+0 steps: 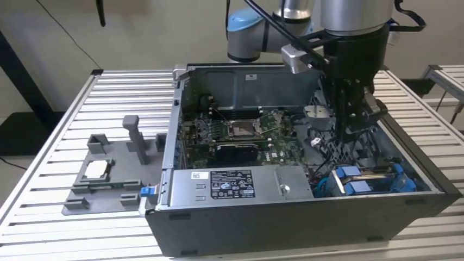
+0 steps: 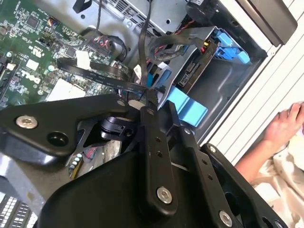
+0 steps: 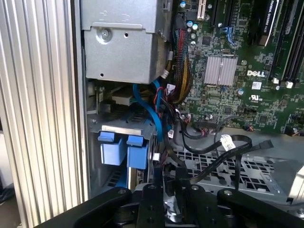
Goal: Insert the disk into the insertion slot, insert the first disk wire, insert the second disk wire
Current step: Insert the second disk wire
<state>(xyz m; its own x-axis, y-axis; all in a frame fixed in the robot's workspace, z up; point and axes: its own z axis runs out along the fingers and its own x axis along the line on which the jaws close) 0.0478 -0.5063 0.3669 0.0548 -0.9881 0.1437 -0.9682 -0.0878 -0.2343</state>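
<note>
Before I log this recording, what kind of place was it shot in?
Most likely a robotics lab or test bench for computer assembly. An open computer case lies on a slatted aluminium table, a grey parts fixture sits beside it, and the pincer reaches down into the case.

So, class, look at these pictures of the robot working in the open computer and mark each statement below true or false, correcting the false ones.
1. The disk lies inside the computer case. True.
2. The case is closed up. False: it is open, and the motherboard shows.
3. The claw hangs over the bare table outside the case. False: it reaches down into the case, near the disk's end.
4. A person's hand shows beside the case in the second wrist view. True.
5. The grey power-supply box stands on the table. False: it sits inside the case.
</note>
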